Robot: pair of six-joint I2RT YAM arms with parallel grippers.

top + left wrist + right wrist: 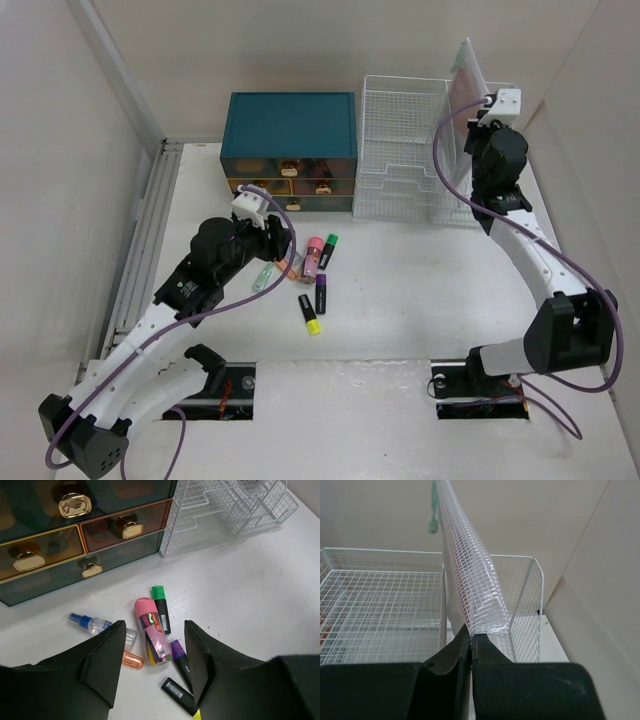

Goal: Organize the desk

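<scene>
The white desk point(420, 290) carries a small heap of stationery: a pink-capped clear tube point(151, 635), a green highlighter point(161, 607), a purple highlighter point(179, 655), a black-and-yellow highlighter point(177, 692), a small spray bottle point(95, 625) and an orange clear cap point(132, 659). My left gripper point(155, 630) hangs part open well above the desk, holding nothing. At the back right, my right gripper point(470, 632) is shut on the near side edge of a clear mesh zip pouch point(475, 580), which stands upright over the right end of the white wire rack point(400, 150).
A teal drawer box point(290, 140) with gold handles stands at the back, just beyond the heap. The wire rack point(225, 515) sits right beside it. A ribbed metal rail point(145, 250) runs along the desk's left edge. Walls close in on both sides.
</scene>
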